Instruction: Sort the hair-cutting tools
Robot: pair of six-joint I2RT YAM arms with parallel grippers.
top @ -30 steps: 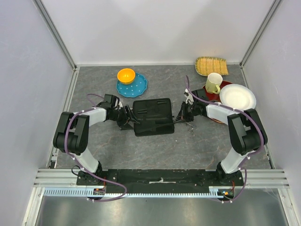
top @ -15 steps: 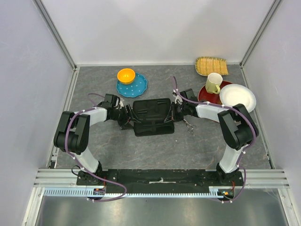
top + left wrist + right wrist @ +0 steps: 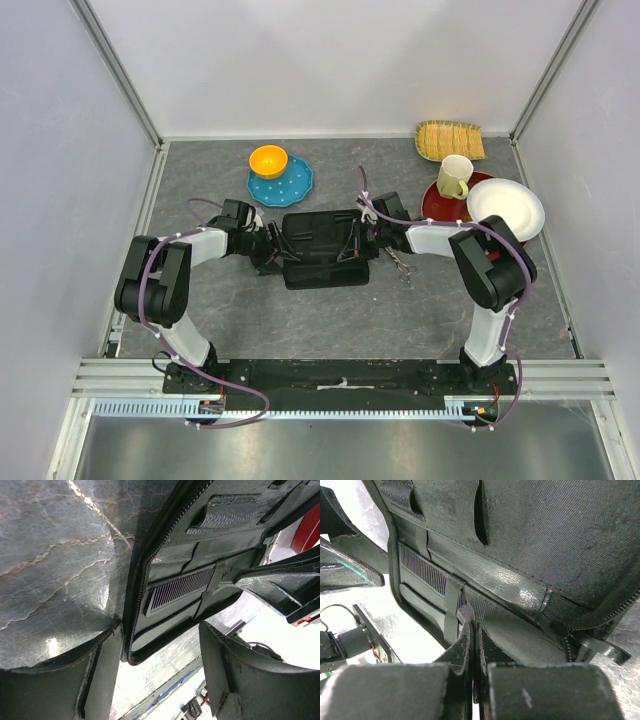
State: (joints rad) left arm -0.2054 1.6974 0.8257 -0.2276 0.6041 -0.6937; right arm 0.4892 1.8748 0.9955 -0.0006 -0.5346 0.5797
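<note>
The black zip case [image 3: 315,235] lies open in the middle of the table. My right gripper [image 3: 355,245] is over its right half, shut on the end of a black comb [image 3: 422,570] that runs under a strap inside the case [image 3: 560,535]; the jaws [image 3: 474,627] are pressed together on it. My left gripper [image 3: 277,252] is open at the case's left edge [image 3: 150,555], with that edge between its fingers [image 3: 160,680]. The comb's teeth [image 3: 180,587] show there too. One pair of silver scissors [image 3: 401,266] lies on the table right of the case. The other scissors and comb are not visible.
An orange bowl [image 3: 268,160] sits on a blue dotted plate [image 3: 290,185] at the back left. At the back right are a yellow woven tray [image 3: 450,140], a cream mug [image 3: 455,177] on a red plate [image 3: 437,200], and a white plate [image 3: 505,205]. Walls enclose three sides.
My right gripper has moved left from beside the case's right edge to over the case, carrying the comb in. The scissors stay on the table. The left arm has not moved.
</note>
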